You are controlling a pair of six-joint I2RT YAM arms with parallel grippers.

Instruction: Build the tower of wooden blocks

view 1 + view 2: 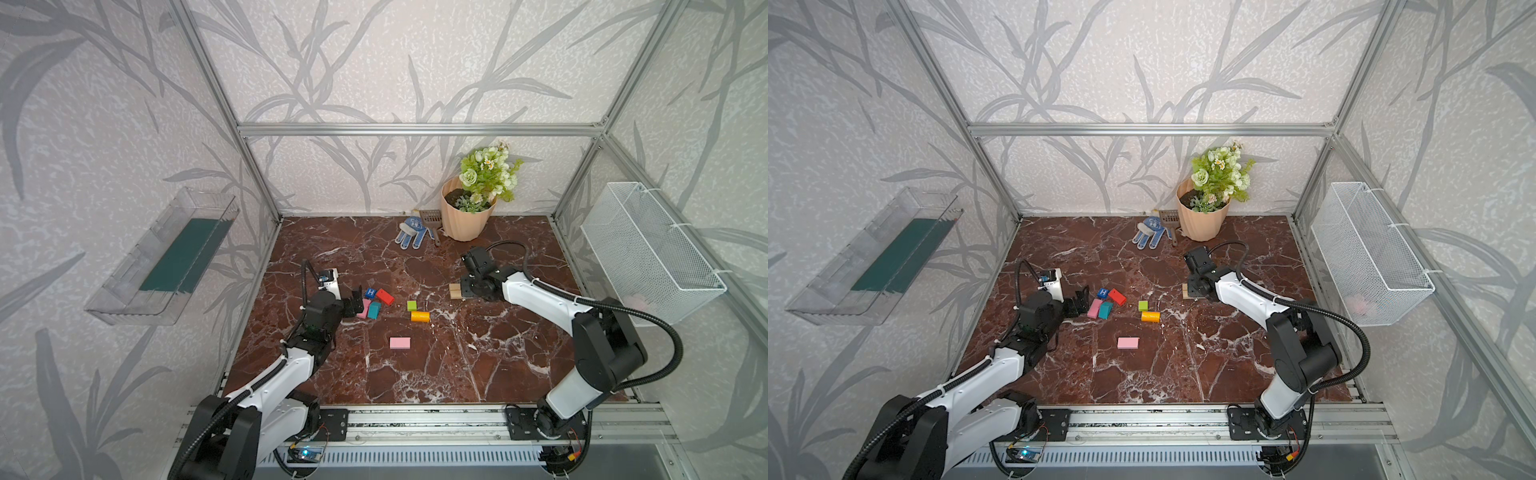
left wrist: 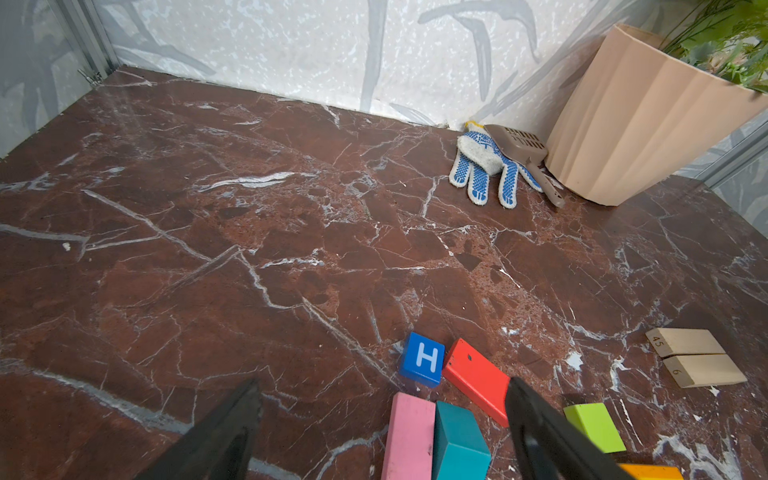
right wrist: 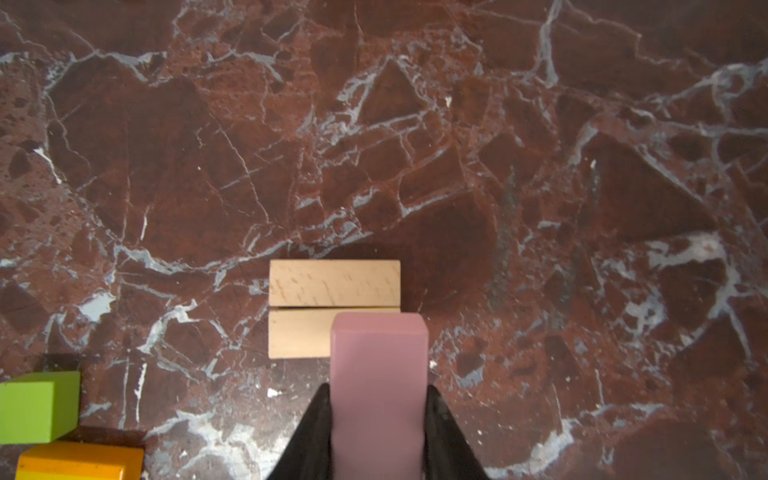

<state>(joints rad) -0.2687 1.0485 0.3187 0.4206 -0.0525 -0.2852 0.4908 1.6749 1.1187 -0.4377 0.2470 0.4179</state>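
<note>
Two tan blocks (image 3: 334, 284) lie flat, touching (pink block (image 3: 379, 374) above one).

Soft, even light, faint shadows; my wrist views bow at the edges; the near pink block (image 3: 379, 374) blurs.

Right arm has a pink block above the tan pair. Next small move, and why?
Probably nudge the right gripper toward the pair's middle, then lower: its held pink block overlaps only the nearer tan block, off-centre, while the farther tan block lies bare alongside.
</note>
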